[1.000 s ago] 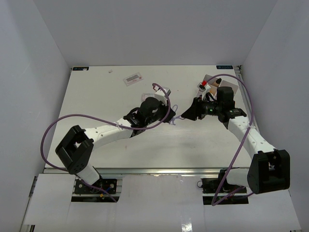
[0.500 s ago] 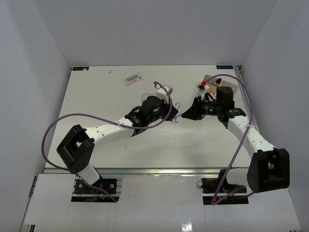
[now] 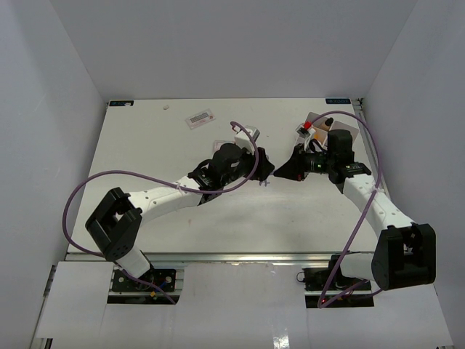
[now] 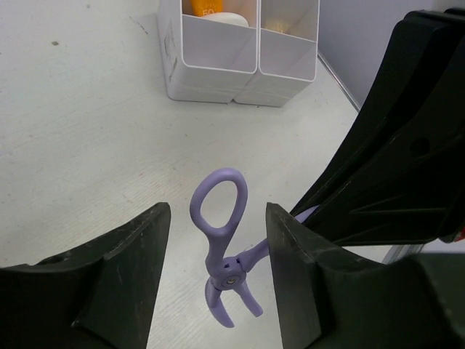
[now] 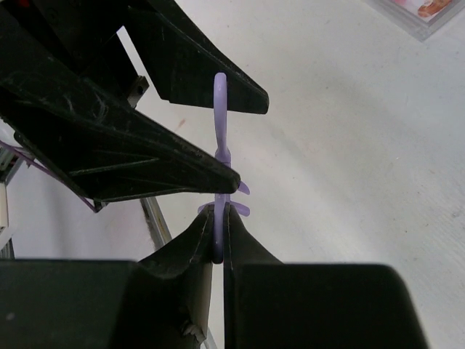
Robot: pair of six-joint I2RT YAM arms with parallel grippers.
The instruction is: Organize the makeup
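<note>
– Two black-and-white robot arms reach across a white table (image 3: 145, 145). What is on the left side?

– The left arm stretches from the near left corner toward the middle. Beyond it, close to the far edge and left of centre, lies a flat clear packet with a printed label (image 3: 200, 118). It is well apart from both arms.

– How does the left gripper stand?

– The left gripper (image 4: 216, 218) has its fingers (image 4: 123, 276) spread. One is on each side of a lilac plastic scissor-handled tool (image 4: 227, 275), with a gap on both sides, so neither finger touches it.

– Where is that tool?

– Over the middle of the table, slightly toward the right edge, between the two arms. Its ring handle points toward the far edge, and two short prongs stick out below the pivot. It does not touch the tabletop.

– What holds it?

– The right gripper (image 5: 219, 222). Its fingers are pressed together on the tool's end nearest the right arm, pinching the thin plastic edge-on.

– Anything further right?

– A white plastic tray with several upright compartments (image 4: 218, 62) stands near the far right corner, beside the right arm's wrist. One compartment holds a white item with an orange band (image 4: 209, 9). Something pale beige shows in the next compartment, too little of it to name.
</note>
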